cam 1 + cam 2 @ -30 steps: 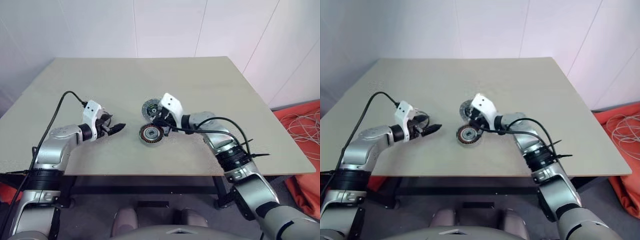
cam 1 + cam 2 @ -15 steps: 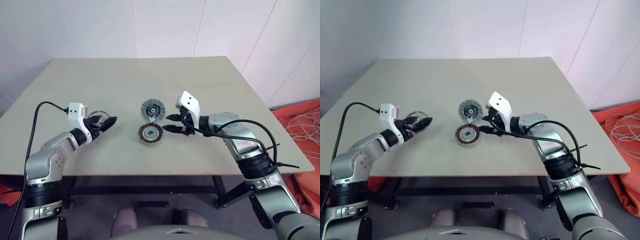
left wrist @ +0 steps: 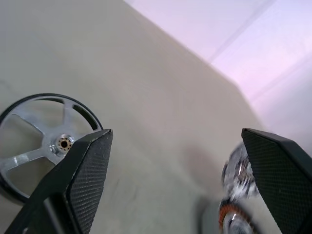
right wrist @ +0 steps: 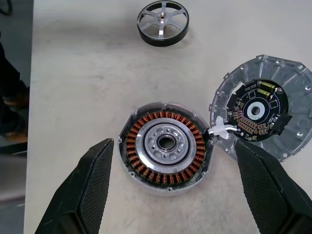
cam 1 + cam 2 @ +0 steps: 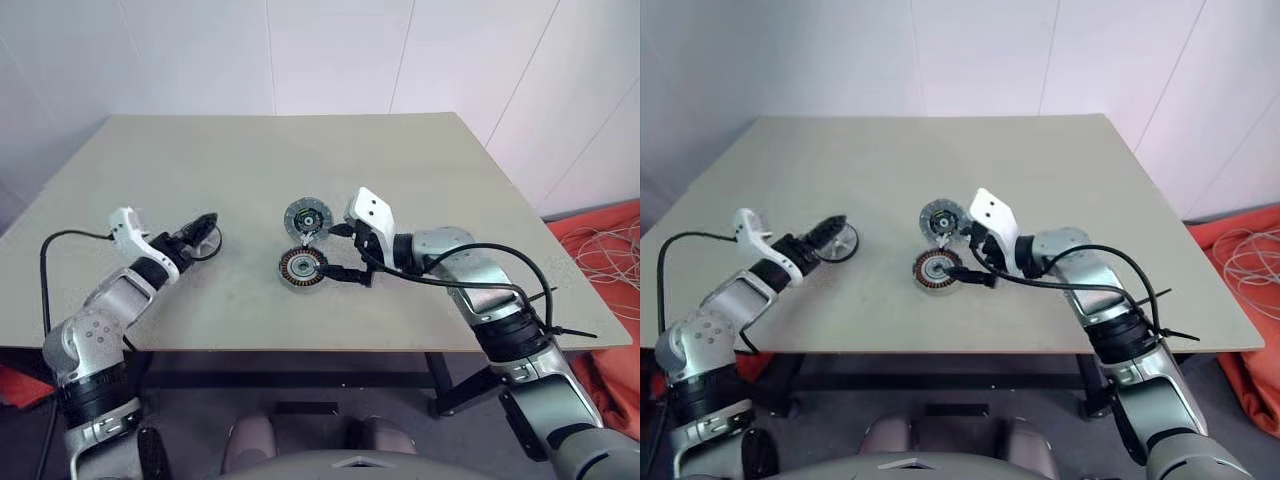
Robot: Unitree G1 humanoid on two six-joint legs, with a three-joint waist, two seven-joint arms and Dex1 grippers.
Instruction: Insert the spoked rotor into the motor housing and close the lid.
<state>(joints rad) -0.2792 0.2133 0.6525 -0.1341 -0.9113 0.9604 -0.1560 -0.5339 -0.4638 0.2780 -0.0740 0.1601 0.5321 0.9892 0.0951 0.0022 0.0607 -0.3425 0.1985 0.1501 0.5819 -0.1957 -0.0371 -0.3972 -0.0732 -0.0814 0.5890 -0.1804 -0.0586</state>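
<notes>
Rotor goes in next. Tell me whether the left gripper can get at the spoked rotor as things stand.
Probably yes. The left gripper is open, with the spoked rotor lying flat on the table right by one finger, nothing on or against it.

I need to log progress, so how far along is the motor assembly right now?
Nothing is assembled yet. The copper-wound round metal motor housing sits open and empty. The dark-rimmed spoked rotor lies apart on the table by the open left gripper. The grey segmented lid lies beside the housing. The right gripper is open, holding nothing.

The right gripper now stands open and drawn back just beside the motor housing; the left gripper sits farther from it.
</notes>
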